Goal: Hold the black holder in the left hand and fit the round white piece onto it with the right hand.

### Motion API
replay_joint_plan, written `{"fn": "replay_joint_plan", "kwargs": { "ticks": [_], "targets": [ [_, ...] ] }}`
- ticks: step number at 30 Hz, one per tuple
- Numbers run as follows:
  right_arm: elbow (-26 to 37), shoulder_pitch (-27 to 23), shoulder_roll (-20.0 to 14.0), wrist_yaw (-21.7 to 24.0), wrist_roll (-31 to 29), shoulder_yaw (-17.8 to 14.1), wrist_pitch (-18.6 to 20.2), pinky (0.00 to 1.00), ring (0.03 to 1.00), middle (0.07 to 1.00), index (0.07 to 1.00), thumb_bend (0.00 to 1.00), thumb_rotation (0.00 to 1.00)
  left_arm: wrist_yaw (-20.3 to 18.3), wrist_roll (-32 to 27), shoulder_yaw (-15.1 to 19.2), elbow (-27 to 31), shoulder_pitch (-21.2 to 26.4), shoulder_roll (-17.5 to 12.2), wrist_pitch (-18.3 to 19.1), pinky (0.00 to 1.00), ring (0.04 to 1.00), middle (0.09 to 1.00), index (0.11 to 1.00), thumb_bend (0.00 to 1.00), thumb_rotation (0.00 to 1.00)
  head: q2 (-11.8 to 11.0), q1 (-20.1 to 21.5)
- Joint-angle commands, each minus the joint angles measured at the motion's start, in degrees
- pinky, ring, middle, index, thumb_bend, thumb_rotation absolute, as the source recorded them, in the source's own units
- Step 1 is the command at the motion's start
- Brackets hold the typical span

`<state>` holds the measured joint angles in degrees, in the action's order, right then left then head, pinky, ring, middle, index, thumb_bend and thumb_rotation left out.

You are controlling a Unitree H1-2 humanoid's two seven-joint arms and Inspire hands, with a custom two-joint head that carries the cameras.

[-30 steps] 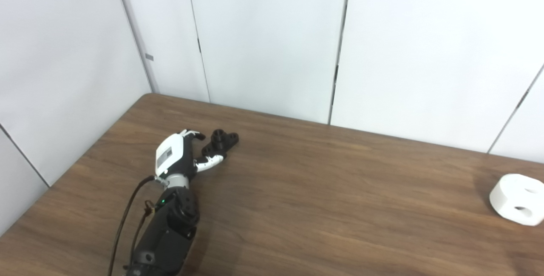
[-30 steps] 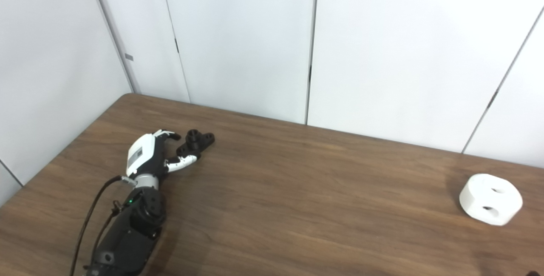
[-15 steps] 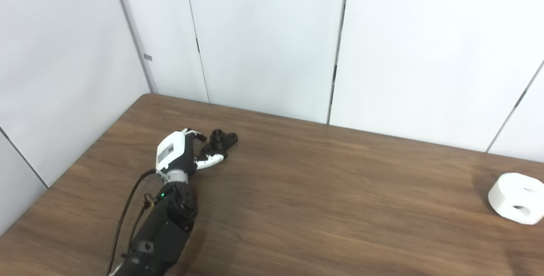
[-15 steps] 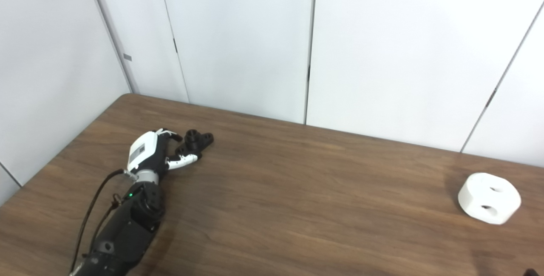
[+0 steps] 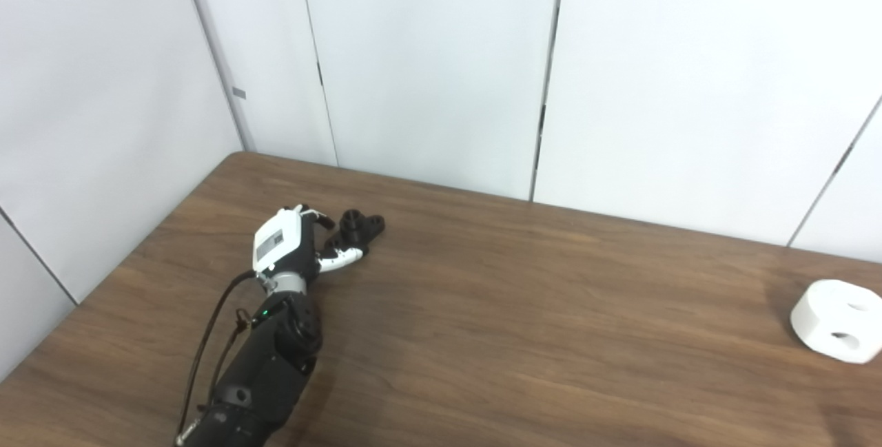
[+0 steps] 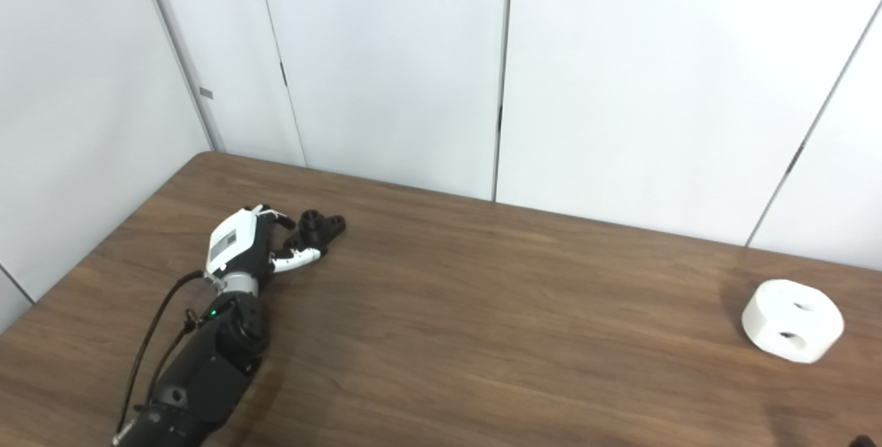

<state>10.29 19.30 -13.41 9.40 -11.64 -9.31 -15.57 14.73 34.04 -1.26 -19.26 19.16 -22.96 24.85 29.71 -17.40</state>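
Observation:
The black holder [image 5: 362,224] lies flat on the wooden table [image 5: 524,309], at the far left. My left hand [image 5: 293,244] is right beside its near end, with fingers [image 5: 320,218] on the far side and the thumb [image 5: 341,259] on the near side. The fingers are apart and the holder still rests on the table; whether they touch it I cannot tell. The round white piece [image 6: 792,321], with two holes in its side, sits alone near the table's right edge. My right hand is out of sight.
White wall panels [image 5: 427,68] stand close behind the table's far edge. The table's left edge [image 5: 124,254] runs just beside my left arm. Bare wood lies between the holder and the white piece.
My left hand has slid a little forward, closer around the holder's near end. The holder and the white piece have stayed where they were.

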Motion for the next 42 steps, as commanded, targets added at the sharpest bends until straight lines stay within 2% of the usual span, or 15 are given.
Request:
{"fn": "replay_joint_plan", "kwargs": {
  "ticks": [1, 12, 13, 14, 16, 22, 32, 37, 42],
  "targets": [
    [-2.2, 1.1, 0.9, 0.4, -0.1, 1.3, 1.5, 1.0, 1.0, 0.998, 0.986, 0.67, 1.0, 0.3, 1.6, -0.6, 1.6, 1.3, -1.5, 0.3, 1.0, 0.996, 0.922, 0.615, 0.81, 0.34, 0.0, 0.0],
    [-2.0, 1.1, 0.5, 0.5, -0.9, 1.1, 1.9, 1.0, 1.0, 0.997, 0.982, 0.69, 1.0, 0.9, 2.7, -2.0, 1.9, 0.4, -2.1, -0.1, 1.0, 0.976, 0.891, 0.572, 0.81, 0.24, 0.5, -0.2],
    [-1.9, 1.1, 0.5, 0.4, -0.7, 1.1, 2.1, 1.0, 1.0, 0.999, 0.985, 0.7, 1.0, 1.3, 2.6, -1.8, 1.8, 0.4, -2.0, -0.4, 1.0, 0.971, 0.885, 0.524, 0.64, 0.15, 0.5, -0.3],
    [-1.8, 1.1, 0.4, 0.4, -0.6, 1.1, 2.1, 1.0, 1.0, 0.998, 0.985, 0.7, 1.0, 1.6, 2.5, -1.8, 1.7, 0.4, -2.0, -0.6, 1.0, 0.963, 0.876, 0.507, 0.58, 0.11, 0.5, -0.3],
    [-1.9, 1.1, 0.4, 0.4, -0.5, 1.1, 2.0, 1.0, 1.0, 1.0, 0.988, 0.7, 1.0, 2.5, 2.2, -1.4, 1.4, 0.4, -1.6, -1.4, 1.0, 0.953, 0.862, 0.492, 0.54, 0.08, 0.5, -0.3],
    [-1.8, 0.9, 0.5, 0.1, -0.1, 1.0, 2.3, 1.0, 1.0, 0.997, 0.987, 0.71, 1.0, 4.2, 1.7, -1.2, 0.3, 0.7, -1.2, -2.8, 1.0, 0.921, 0.818, 0.486, 0.52, 0.06, 0.5, -0.3],
    [-1.6, 1.0, 0.5, 0.1, -0.5, 1.1, 3.3, 1.0, 1.0, 0.996, 0.986, 0.72, 1.0, 4.6, 1.1, -1.1, -0.8, 0.9, -1.1, -4.3, 1.0, 0.898, 0.792, 0.485, 0.52, 0.05, 0.5, -0.3],
    [-1.3, 1.1, 0.4, 0.2, -0.6, 1.1, 3.7, 1.0, 1.0, 0.999, 0.986, 0.71, 1.0, 4.0, 0.5, -1.0, 0.4, 0.3, -1.1, -4.8, 0.99, 0.896, 0.793, 0.485, 0.52, 0.05, 0.8, -0.3],
    [-0.6, 1.1, 0.8, 0.3, -0.6, 1.4, 4.1, 1.0, 1.0, 1.0, 0.992, 0.69, 1.0, 2.6, -1.0, -1.2, 4.3, -1.2, -0.8, -6.2, 0.99, 0.895, 0.789, 0.484, 0.52, 0.05, 1.3, 0.2]
  ]
}}
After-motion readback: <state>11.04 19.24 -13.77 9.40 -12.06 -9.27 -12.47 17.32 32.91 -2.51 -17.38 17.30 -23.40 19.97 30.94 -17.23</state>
